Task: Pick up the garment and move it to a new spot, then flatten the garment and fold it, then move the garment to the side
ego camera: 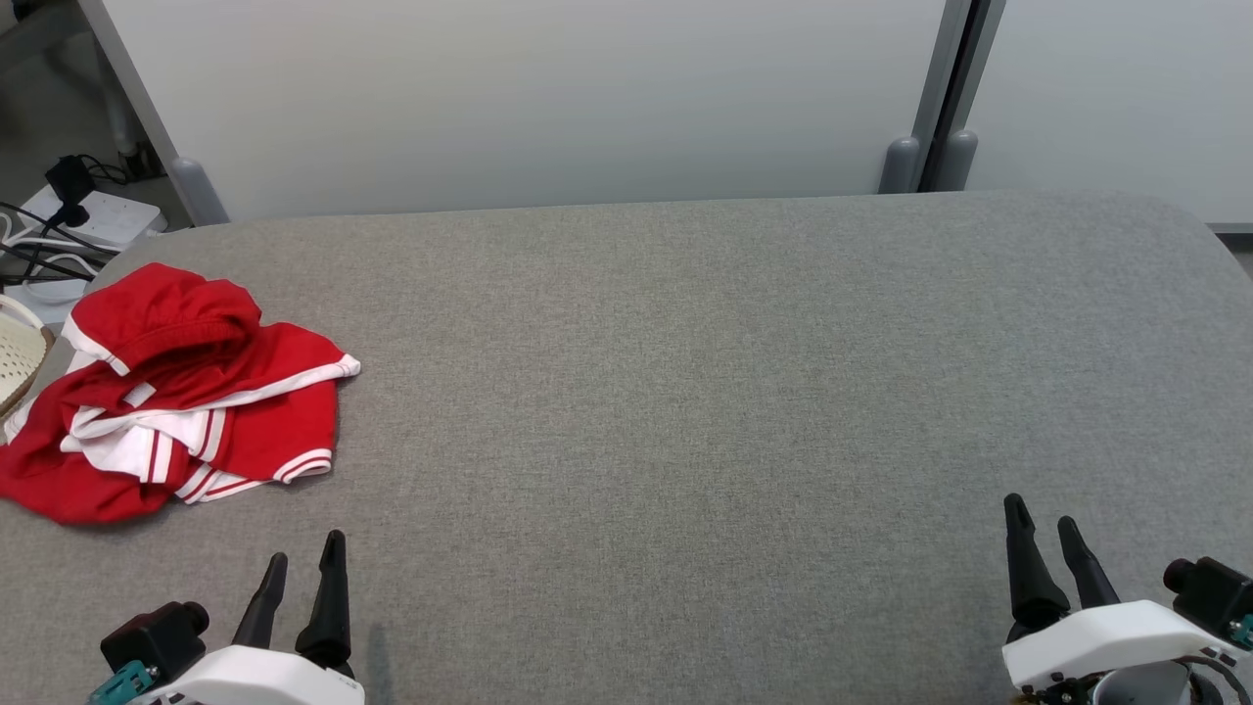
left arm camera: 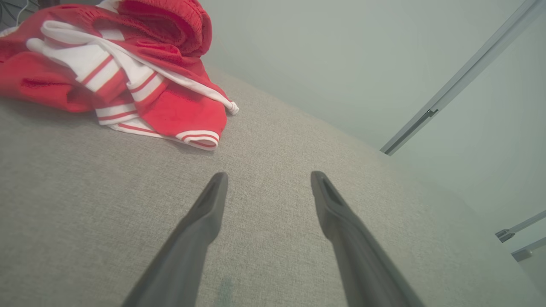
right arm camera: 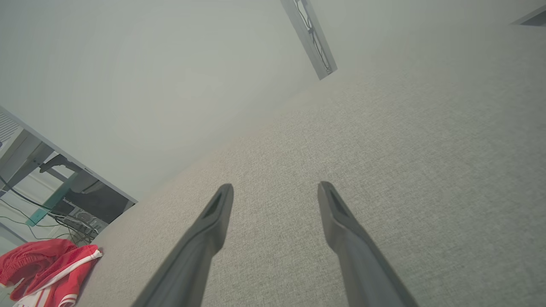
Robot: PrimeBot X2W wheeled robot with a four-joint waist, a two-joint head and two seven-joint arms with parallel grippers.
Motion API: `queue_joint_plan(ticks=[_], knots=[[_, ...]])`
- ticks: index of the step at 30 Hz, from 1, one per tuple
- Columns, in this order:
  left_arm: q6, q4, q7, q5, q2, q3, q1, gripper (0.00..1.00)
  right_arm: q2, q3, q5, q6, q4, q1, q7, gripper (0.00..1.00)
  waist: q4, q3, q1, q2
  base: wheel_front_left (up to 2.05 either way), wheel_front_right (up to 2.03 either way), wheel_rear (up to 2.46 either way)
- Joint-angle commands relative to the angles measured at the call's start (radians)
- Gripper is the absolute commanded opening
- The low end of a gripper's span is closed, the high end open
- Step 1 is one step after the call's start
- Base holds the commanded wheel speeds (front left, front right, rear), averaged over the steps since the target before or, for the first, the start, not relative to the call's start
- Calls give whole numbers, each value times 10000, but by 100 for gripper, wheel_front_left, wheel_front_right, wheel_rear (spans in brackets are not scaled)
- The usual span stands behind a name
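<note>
Head cam: high up, facing forward and down across the bench point(ego camera: 685, 392), panel wall point(ego camera: 538, 98) at the top. Left wrist cam: low over the bench, sighting along the left gripper point(left arm camera: 268, 177), close to the red garment point(left arm camera: 128, 72) at upper left. Right wrist cam: low too, rolled, sighting along the right gripper point(right arm camera: 275, 186), garment far off at lower left. All three share garment and bench top.

Counter point(ego camera: 685, 392): grey woven fabric top, rounded far corners. Behind its far edge stand pale partition panels point(ego camera: 548, 98), joined by a grey upright post point(ego camera: 940, 88). Far left, past the counter: white power strip point(ego camera: 103, 217) with a black plug point(ego camera: 69, 181) in it and dark cables point(ego camera: 29, 257) trailing. Rim of a woven basket point(ego camera: 18, 357) at the left edge.
</note>
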Motion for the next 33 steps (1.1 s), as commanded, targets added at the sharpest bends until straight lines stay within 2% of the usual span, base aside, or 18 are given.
queue_joint_plan(ticks=[1, 18, 33], knots=[[9, -280, -189, 494, 111, 270, -580, 100, -128, 210, -417, 58, -168, -493, -239, 100, -5, 4, -1, 0, 0, 0, 0], [-3, -151, -666, 2552, 79, 431, -752, 100, -157, 382, -2326, 70, -42, -701, -702, 100, -19, 25, -1, 0, 0, 0, 0], [-7, 17, -1113, 4283, -25, 1009, -860, 100, -186, 366, -4047, 81, 200, -850, -1136, 100, -25, 11, -1, 0, 0, 0, 0]])
